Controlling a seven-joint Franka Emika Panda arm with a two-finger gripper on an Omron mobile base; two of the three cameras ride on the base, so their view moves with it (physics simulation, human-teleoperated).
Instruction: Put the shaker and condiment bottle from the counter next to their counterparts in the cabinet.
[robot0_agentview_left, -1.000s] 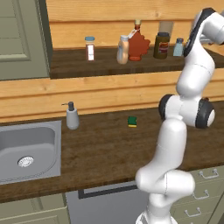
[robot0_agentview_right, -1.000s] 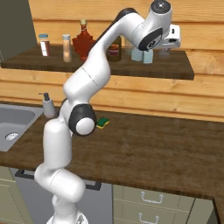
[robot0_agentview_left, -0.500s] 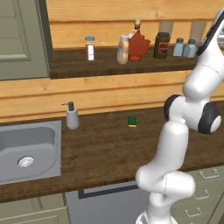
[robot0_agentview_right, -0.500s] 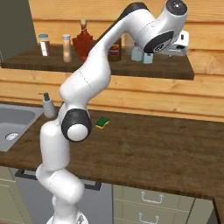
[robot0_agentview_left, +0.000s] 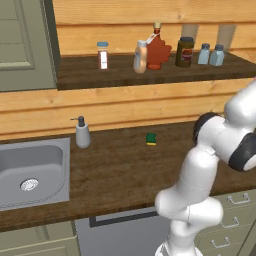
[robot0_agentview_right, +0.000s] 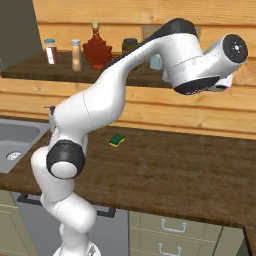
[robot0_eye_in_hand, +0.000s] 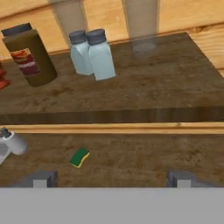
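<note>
Hand view: two shakers side by side

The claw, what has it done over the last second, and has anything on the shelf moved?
The claw has backed away from the cabinet, open and empty, uncovering the two shakers that stand side by side. The condiment bottle, the red maple-leaf bottle and the dark jar stayed put.
</note>
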